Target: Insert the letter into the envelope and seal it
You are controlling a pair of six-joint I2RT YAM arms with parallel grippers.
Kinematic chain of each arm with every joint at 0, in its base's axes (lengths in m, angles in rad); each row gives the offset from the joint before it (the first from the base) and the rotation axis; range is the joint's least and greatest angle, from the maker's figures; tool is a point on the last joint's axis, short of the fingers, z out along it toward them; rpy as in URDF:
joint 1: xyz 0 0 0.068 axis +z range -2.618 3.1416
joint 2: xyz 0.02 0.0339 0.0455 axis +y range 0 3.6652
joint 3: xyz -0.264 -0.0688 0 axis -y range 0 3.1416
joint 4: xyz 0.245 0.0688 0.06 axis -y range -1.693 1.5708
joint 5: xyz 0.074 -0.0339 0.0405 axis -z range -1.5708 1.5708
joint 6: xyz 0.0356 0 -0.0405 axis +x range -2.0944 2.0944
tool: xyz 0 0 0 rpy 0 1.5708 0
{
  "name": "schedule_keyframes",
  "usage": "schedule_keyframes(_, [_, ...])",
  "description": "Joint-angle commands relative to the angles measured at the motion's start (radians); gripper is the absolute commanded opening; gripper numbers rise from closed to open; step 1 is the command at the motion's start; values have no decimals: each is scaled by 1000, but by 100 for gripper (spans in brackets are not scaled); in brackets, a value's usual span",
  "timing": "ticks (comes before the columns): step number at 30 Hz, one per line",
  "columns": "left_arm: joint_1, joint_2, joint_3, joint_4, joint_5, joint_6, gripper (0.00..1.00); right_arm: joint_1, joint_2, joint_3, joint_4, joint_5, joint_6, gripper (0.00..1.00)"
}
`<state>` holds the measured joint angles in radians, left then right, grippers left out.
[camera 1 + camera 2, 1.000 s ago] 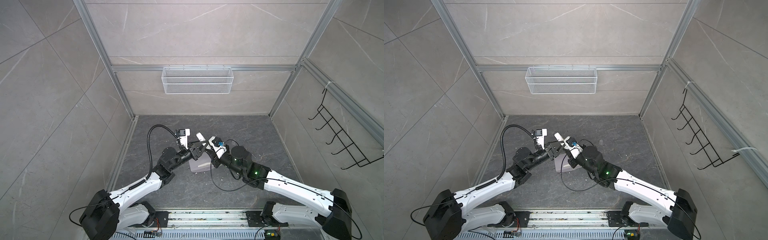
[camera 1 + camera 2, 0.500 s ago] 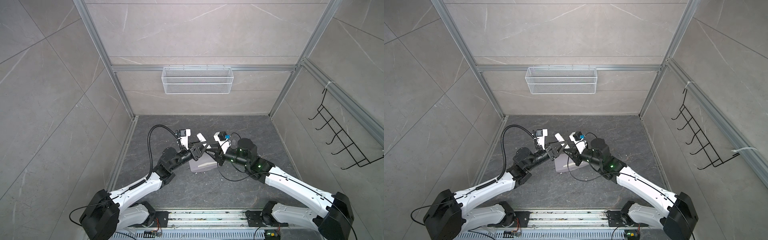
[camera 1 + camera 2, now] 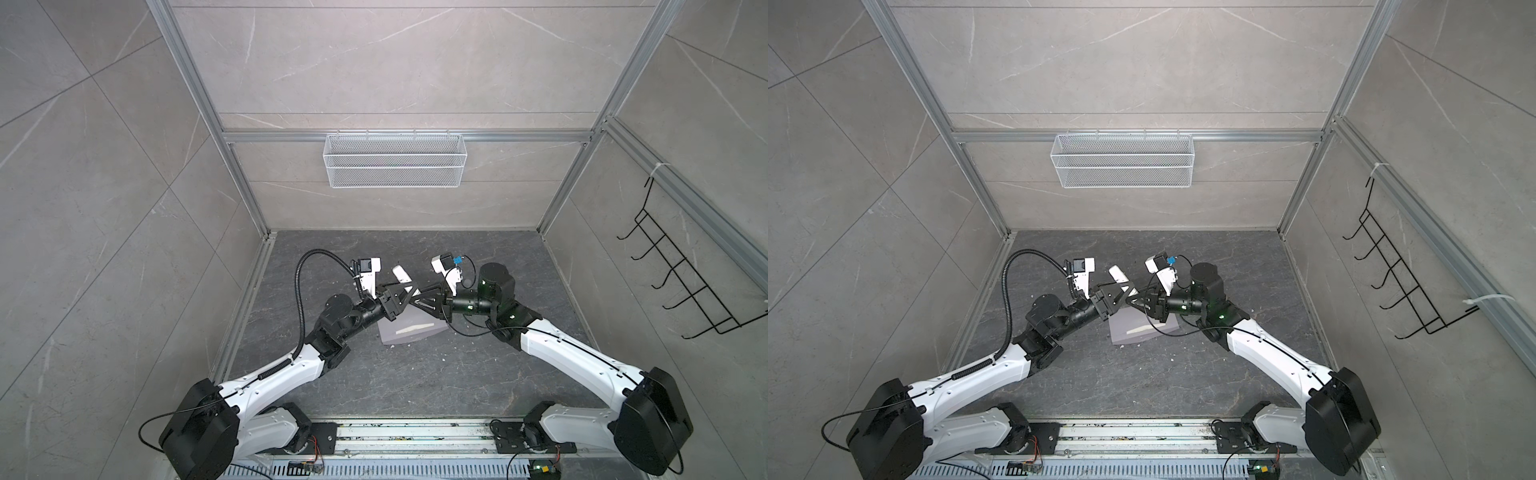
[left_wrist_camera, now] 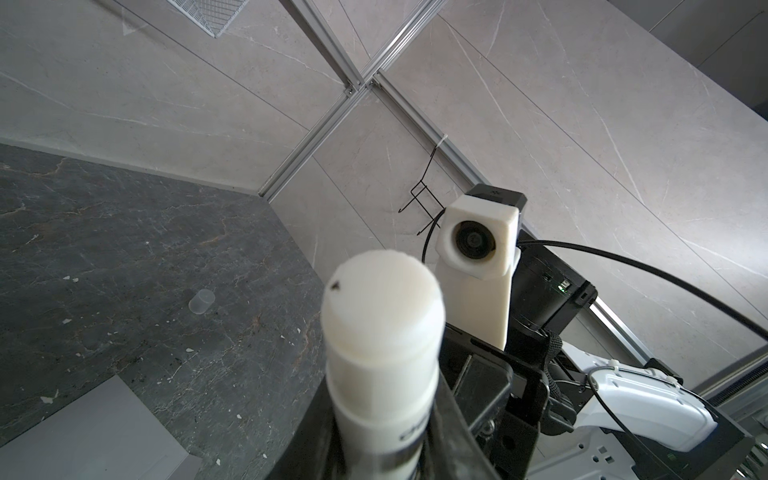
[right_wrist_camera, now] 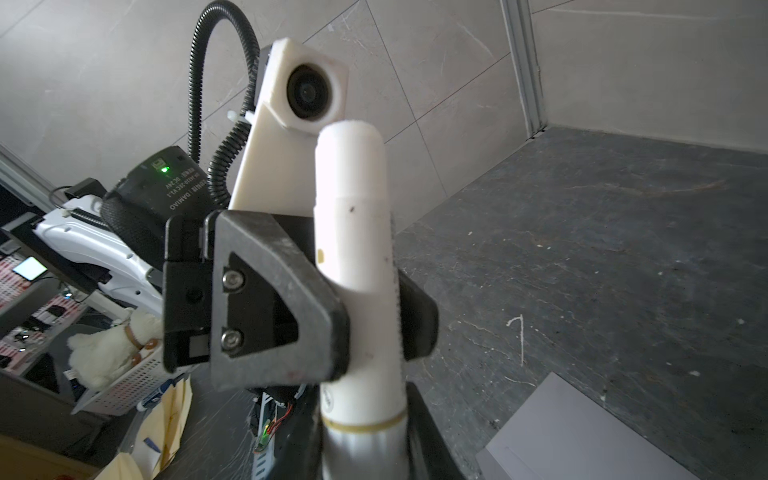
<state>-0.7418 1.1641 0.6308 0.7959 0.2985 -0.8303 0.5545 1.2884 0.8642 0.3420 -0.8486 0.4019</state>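
A white glue stick [image 3: 400, 273] is held up above the floor, clamped between both arms. My left gripper [image 3: 405, 291] is shut on its body; in the left wrist view the dark jaws press both sides of the glue stick [image 4: 382, 332]. My right gripper [image 5: 361, 449] is shut on the stick's lower end, just below the left fingers [image 5: 270, 299]. The pale lavender-grey envelope [image 3: 411, 330] lies flat on the dark floor beneath both grippers and shows in both top views [image 3: 1142, 332]. The letter is out of view.
A small clear cap [image 4: 202, 301] stands on the floor behind the grippers. A white wire basket [image 3: 395, 166] hangs on the back wall and a black hook rack [image 3: 685, 291] on the right wall. Small white scraps dot the floor [image 3: 415, 395].
My right wrist has swung round to the right and back, uncovering more of the envelope. The left arm and the glue stick have stayed in place.
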Motion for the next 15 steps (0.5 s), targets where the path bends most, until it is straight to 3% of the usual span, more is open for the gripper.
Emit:
schedule_keyframes(1, [-1,-36,9,87,68,34,0,-89,38,24,141,-5,165,2])
schedule_keyframes(8, [-1,-39,8,93,77,40,0,-123,108,26,232,-65,273,3])
schedule_keyframes(15, [-2,-35,9,88,73,39,0,-124,98,38,159,-48,222,6])
